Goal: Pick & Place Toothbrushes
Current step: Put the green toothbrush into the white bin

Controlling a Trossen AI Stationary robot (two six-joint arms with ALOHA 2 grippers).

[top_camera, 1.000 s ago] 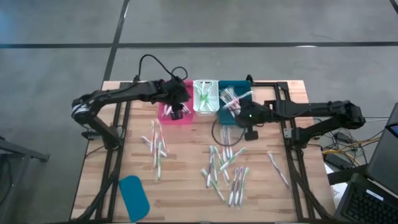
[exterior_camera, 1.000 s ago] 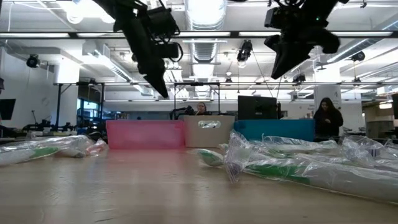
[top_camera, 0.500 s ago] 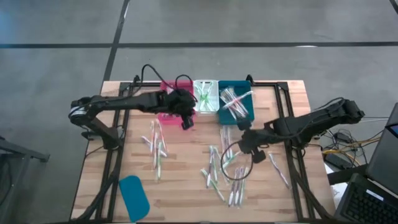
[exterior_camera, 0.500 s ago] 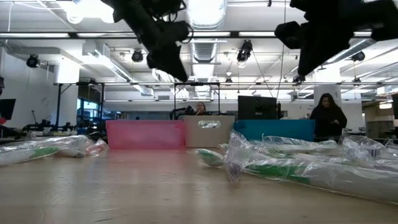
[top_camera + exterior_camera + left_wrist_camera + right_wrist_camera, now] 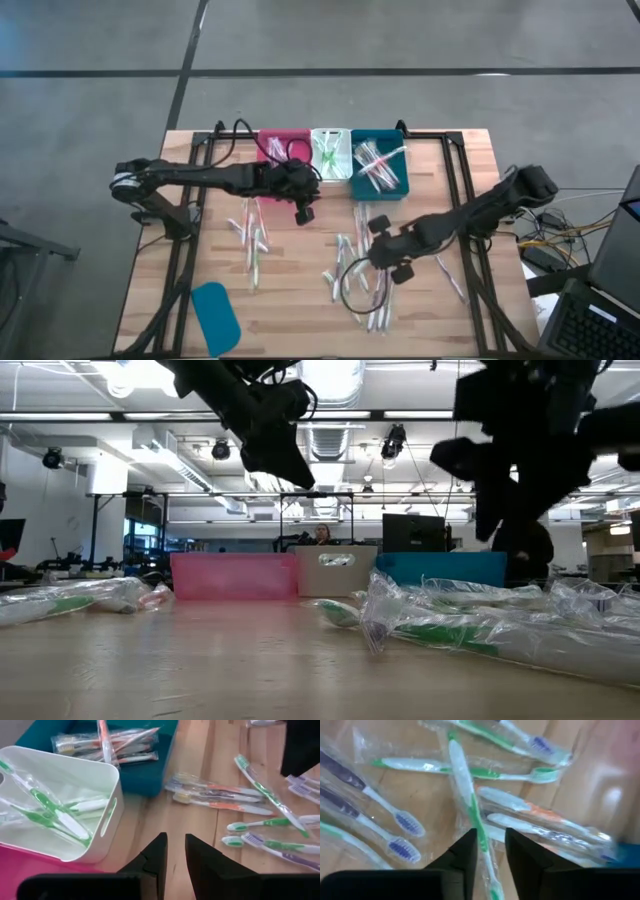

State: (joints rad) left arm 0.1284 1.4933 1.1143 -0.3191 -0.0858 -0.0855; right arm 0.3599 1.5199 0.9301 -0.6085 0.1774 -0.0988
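Toothbrushes (image 5: 365, 275) scattered mid-table; right end effector (image 5: 487, 851) above them, left end effector (image 5: 173, 855) near white bin (image 5: 65, 785), both narrowly parted, empty.

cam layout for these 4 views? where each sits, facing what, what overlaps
High: overhead, straight down on the table, both arms, three bins.
Low: table height, level across at the pink bin, white bin and teal bin; arms overhead.
Left wrist: left gripper open near the white bin.
Right wrist: right gripper open over loose toothbrushes.
Shared: bins and toothbrushes.
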